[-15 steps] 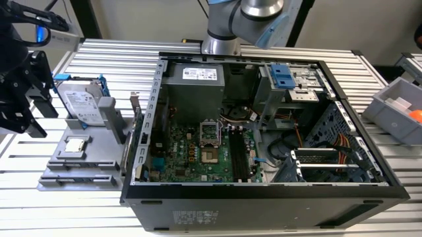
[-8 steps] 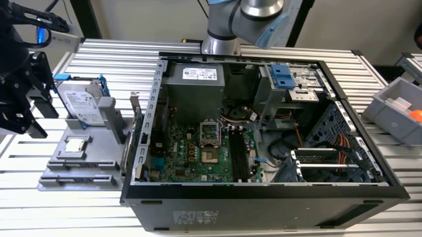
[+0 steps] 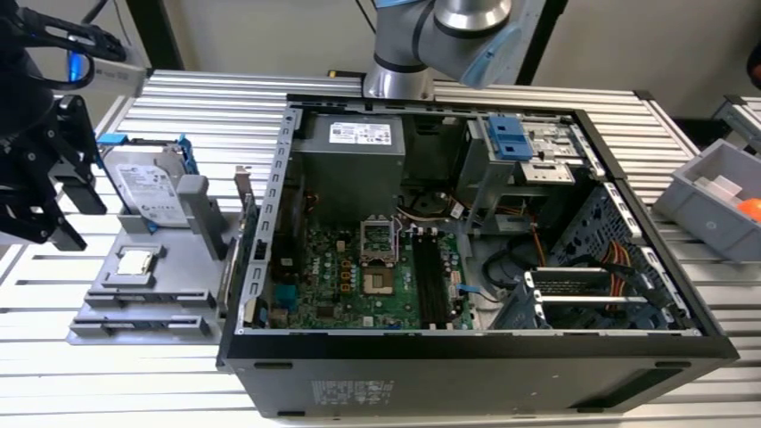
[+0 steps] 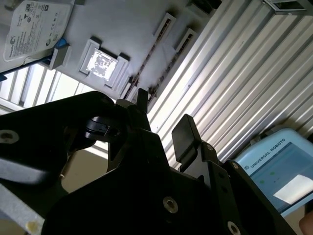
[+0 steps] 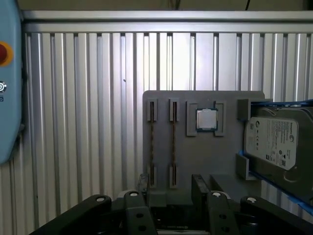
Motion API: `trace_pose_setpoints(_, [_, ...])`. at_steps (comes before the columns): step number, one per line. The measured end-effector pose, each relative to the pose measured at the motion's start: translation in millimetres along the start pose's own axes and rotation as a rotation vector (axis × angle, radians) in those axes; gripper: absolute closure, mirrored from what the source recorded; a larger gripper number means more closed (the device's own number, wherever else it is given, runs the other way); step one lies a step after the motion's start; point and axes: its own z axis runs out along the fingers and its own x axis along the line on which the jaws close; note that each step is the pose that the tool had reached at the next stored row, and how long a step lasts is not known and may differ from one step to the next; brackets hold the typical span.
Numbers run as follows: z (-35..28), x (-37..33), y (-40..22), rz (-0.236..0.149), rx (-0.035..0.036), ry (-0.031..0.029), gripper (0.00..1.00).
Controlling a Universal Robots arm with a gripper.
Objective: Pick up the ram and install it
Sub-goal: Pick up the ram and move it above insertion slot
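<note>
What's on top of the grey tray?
Two ram sticks on edge in slots, a square chip and a hard drive. The gripper covers one edge of the tray.

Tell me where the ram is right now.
In the first wrist view the ram stands on edge in a slot of the gray holder, between a second stick and the processor, with the open gripper near one end.

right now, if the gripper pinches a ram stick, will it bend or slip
Probably stiff: the ram stick is a thin board standing on edge in the grey holder. Likely light, but its narrow edge could tilt when pinched by the open gripper.
</note>
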Motion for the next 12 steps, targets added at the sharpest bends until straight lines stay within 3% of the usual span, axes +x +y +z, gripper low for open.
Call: trace_pose_setpoints(12, [2.9, 0.0, 0.0, 0.000, 0.0000, 0.0004, 0.00])
